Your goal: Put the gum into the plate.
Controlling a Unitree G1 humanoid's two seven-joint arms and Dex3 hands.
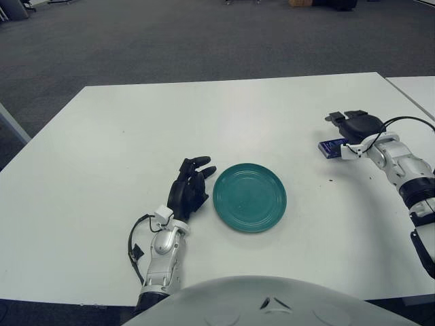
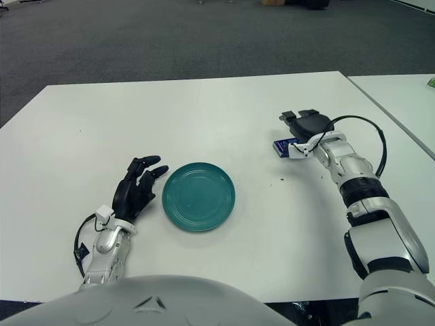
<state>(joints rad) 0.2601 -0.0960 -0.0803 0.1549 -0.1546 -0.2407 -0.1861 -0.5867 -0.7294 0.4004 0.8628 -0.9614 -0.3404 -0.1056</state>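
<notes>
The right hand, black-fingered on a silver forearm, sits directly over the small flat blue gum packet near the right edge of the white matte table. Whether its fingers have closed on the packet cannot be told. The packet lies well apart from the round glossy teal plate toward the front edge. The left hand, fingers loosely extended and holding nothing, shows just left of the plate.

robot hand: black fingers | forearms: silver-white | cables: black, looped
</notes>
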